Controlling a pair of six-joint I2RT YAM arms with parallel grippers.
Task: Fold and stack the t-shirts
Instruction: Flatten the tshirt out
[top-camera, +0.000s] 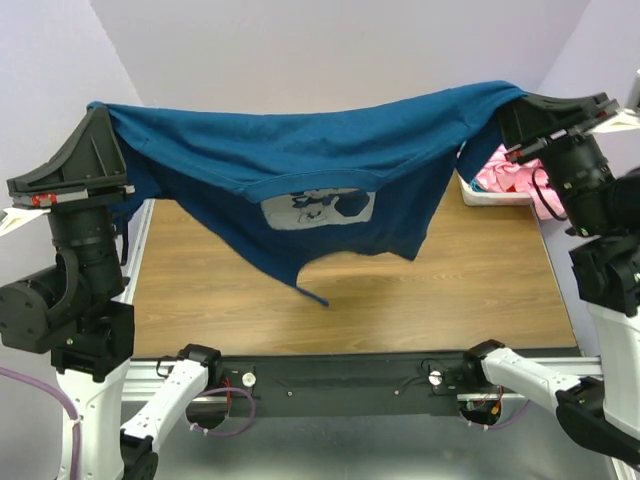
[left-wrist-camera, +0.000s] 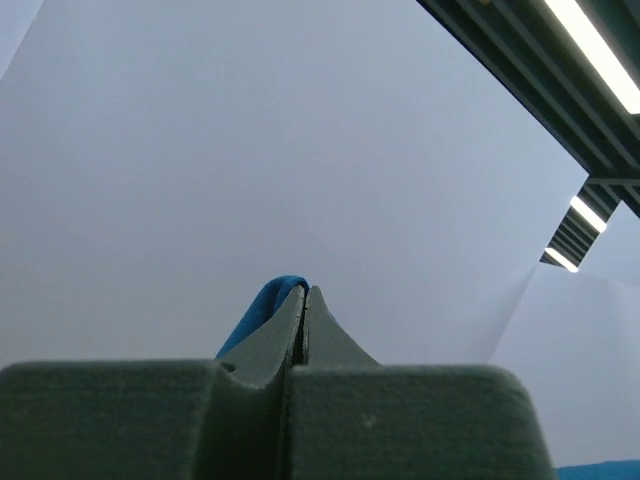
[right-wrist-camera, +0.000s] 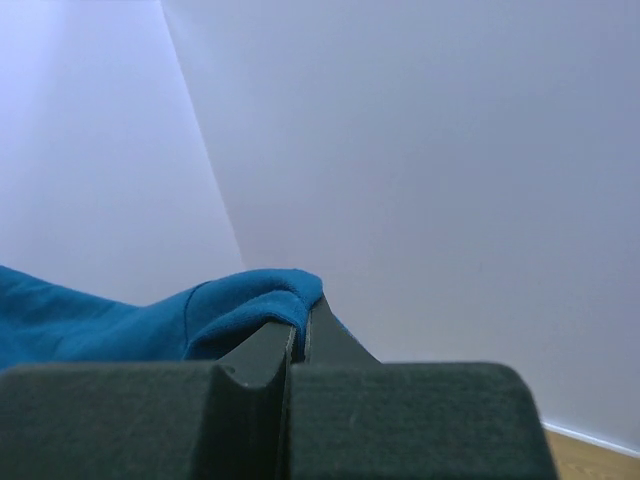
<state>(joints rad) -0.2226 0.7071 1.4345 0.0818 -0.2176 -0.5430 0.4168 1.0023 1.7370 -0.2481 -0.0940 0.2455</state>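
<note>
A large dark navy-teal t-shirt (top-camera: 300, 160) with a white cartoon print hangs stretched in the air between my two grippers, sagging in the middle above the wooden table. My left gripper (top-camera: 98, 108) is shut on its left corner; a blue fold (left-wrist-camera: 262, 308) pokes past the closed fingertips in the left wrist view. My right gripper (top-camera: 515, 100) is shut on its right corner, with bunched cloth (right-wrist-camera: 250, 300) over the fingertips in the right wrist view. A pink t-shirt (top-camera: 510, 172) lies in the basket at the right. The brighter teal shirt shows a little beside it.
A white plastic basket (top-camera: 492, 196) stands at the table's far right edge, behind the hanging shirt. The wooden table (top-camera: 460, 290) lies below the shirt. White walls close in at the back and sides.
</note>
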